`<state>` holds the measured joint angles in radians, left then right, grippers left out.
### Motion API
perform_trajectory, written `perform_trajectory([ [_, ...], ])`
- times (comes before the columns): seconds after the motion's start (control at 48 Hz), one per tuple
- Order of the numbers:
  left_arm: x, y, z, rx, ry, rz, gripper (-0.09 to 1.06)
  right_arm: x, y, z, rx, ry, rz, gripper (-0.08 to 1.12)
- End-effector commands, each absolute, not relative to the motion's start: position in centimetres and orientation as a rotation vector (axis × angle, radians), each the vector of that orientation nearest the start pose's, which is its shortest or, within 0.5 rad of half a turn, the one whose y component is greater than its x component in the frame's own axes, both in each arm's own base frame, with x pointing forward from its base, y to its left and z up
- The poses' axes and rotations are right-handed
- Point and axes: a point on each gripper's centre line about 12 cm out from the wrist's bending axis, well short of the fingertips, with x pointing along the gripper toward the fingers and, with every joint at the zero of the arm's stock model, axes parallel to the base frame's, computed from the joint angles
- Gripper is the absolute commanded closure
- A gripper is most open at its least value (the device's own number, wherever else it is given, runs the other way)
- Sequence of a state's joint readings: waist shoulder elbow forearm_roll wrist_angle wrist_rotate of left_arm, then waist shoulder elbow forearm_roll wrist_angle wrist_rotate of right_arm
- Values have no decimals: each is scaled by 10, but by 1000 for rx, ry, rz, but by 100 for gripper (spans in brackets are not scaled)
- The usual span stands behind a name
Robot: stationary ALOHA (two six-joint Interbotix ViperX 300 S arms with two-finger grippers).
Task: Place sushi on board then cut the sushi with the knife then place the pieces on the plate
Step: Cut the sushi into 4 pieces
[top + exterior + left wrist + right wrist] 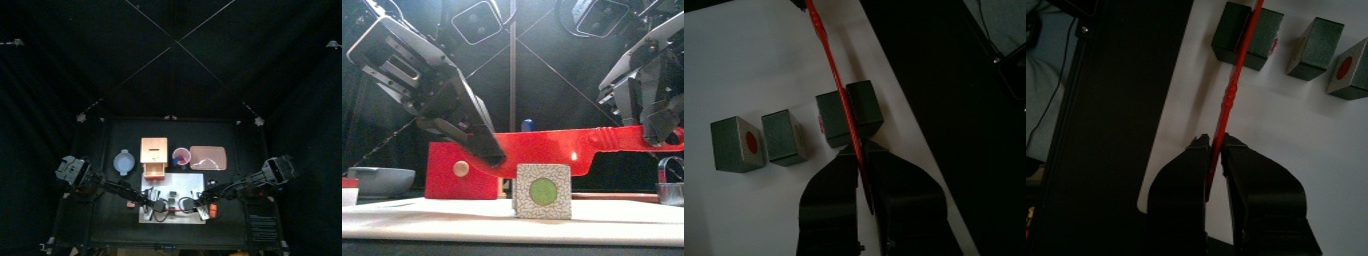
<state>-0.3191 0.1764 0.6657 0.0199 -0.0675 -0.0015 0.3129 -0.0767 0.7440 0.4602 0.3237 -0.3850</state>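
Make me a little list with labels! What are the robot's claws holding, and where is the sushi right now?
left claw: shut on the red knife
right claw: shut on the same knife, at its other end
knife: held level, crossing over one end block of the sushi; cannot tell if it touches
sushi: three blocks in a row on the white board
pink plate: behind the board, toward the right arm's side

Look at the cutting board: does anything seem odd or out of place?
The red knife is clamped at both ends, by the left gripper and the right gripper together, over one sushi piece. Nothing looks spilled.
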Motion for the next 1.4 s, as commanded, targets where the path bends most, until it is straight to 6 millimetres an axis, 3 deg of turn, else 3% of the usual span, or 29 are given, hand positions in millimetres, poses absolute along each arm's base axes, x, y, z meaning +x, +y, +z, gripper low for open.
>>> perform_trajectory([
  [0.021,371,-124,97,156,799,-317,58,315,126,153,-45,972,415,62],
  [0.354,371,-124,81,163,837,-316,58,315,126,128,-52,1048,409,62],
  [0.646,370,-124,85,167,852,-316,58,314,126,135,-52,1032,414,62],
  [1.0,372,-114,136,196,777,-309,58,313,113,184,-52,943,422,62],
  [1.229,379,-70,170,152,703,-202,56,301,97,202,-29,928,405,62],
  [1.396,386,-59,177,137,651,-175,44,295,84,203,-28,929,377,62],
])
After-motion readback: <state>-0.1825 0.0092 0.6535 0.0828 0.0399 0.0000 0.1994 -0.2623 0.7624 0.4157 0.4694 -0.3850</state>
